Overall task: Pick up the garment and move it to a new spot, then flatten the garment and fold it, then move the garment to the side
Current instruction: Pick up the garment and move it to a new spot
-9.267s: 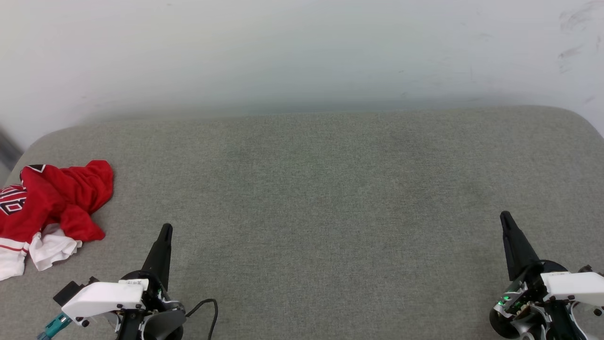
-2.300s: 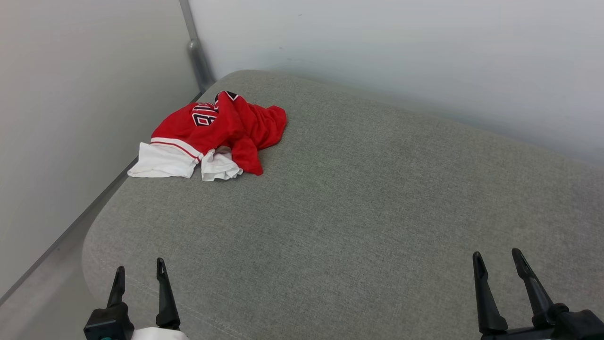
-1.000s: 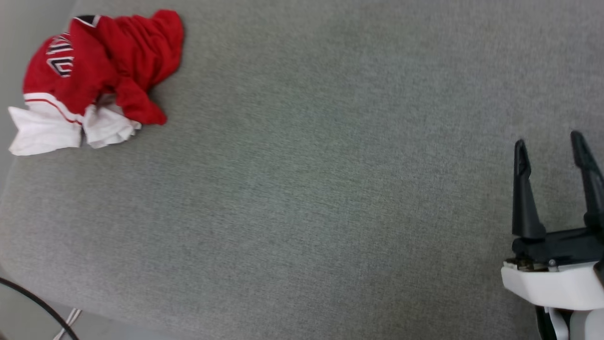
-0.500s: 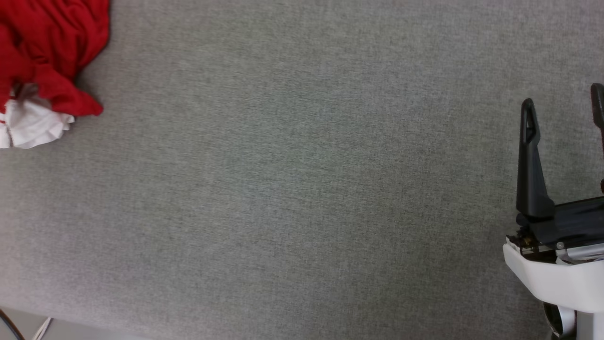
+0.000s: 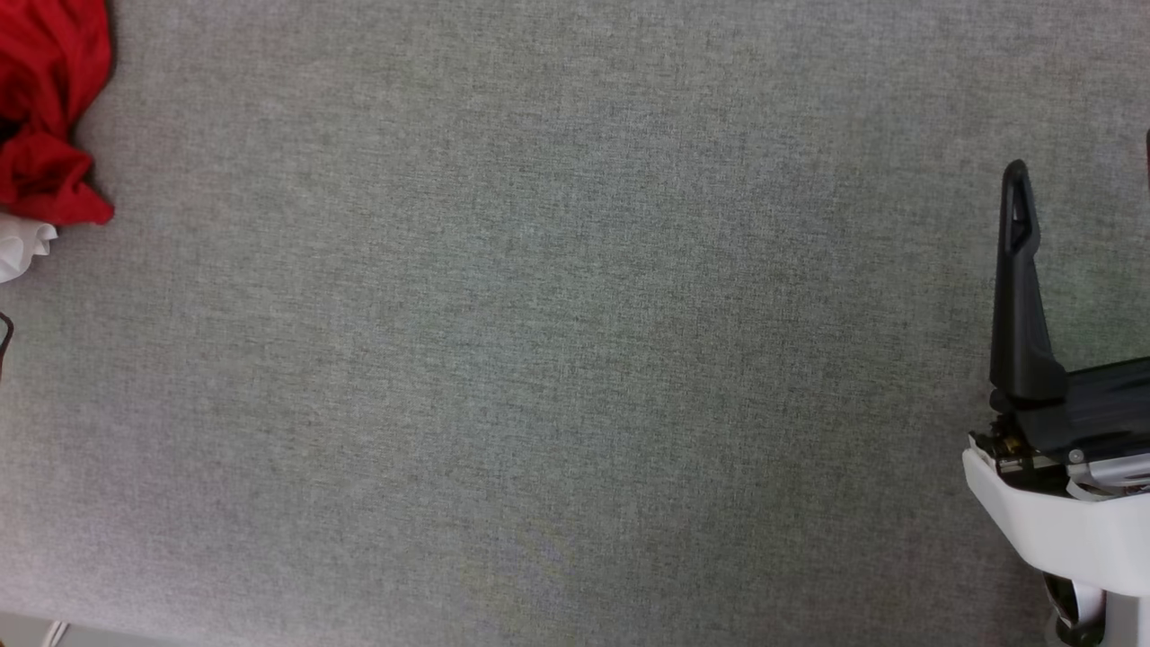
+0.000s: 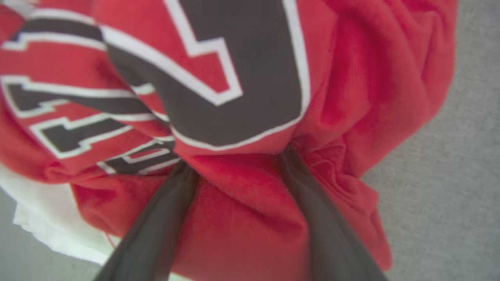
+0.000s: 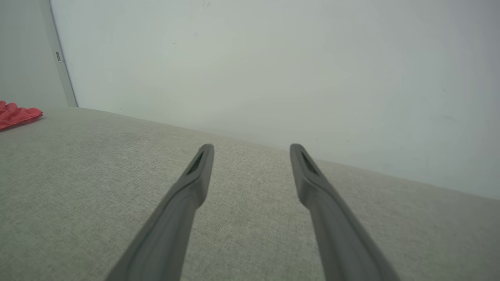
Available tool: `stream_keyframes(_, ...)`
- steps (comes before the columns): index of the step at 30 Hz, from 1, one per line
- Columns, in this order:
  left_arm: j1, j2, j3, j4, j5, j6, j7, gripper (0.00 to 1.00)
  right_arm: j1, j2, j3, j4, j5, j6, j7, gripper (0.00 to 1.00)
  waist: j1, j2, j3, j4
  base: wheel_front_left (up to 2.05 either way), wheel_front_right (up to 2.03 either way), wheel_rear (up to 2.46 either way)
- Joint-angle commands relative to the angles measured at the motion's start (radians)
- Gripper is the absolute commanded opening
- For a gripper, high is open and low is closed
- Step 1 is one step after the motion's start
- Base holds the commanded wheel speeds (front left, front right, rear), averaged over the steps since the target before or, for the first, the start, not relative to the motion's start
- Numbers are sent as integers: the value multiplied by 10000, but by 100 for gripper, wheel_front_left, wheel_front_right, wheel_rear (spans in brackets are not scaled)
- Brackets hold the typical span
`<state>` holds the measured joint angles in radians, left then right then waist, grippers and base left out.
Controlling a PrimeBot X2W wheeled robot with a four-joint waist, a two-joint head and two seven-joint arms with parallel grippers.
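The garment lies crumpled at the upper left edge of the head view, on the grey cushion. The left fingers stand wide apart, their tips pressed into its red cloth. The right fingers are also spread wide and hold nothing.
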<state>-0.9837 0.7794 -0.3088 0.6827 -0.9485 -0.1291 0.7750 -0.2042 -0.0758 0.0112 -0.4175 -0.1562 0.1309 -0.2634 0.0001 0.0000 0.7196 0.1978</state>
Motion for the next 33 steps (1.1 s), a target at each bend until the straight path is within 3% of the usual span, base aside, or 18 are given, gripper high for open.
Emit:
stream_keyframes(1, 390, -383, -395, 220, -7, 0, 237, 100, -152, 20, 16, 18, 83, -3, -21, 100, -1, 0, 3, -18, 0, 0, 0)
stream_keyframes(2, 404, -394, -502, 248, -21, -1, 218, 0, -172, 33, 27, 38, 85, -3, -21, 100, -1, 0, -5, -26, 0, 0, 0)
stream_keyframes(5, 287, -294, -657, 366, -98, 0, 15, 0, -238, 67, 86, 131, 116, -3, -21, 100, -1, 0, -122, -69, 0, 0, 0)
stream_keyframes(11, -173, 456, -1060, 66, 180, 1, -823, 0, -154, 148, 180, 393, 244, -3, -21, 100, -1, 0, -774, -66, 0, 0, 0)
stream_keyframes(23, -1327, 1577, -2535, -2373, 443, 4, -1826, 0, 276, 263, 425, 898, 733, -3, -21, 100, -1, 0, -2648, -109, 0, 0, 0)
stream_keyframes(28, -2019, 1714, -3163, -3879, 751, 2, -1625, 0, 508, 266, 367, 1034, 1161, -3, -21, 100, -1, 0, -3256, -338, 0, 0, 0)
stream_keyframes(33, -2704, 1449, -3688, -5216, 956, 1, -1299, 0, 708, 266, 315, 1138, 1499, -3, -21, 100, -1, 0, -3653, -718, 0, 0, 0)
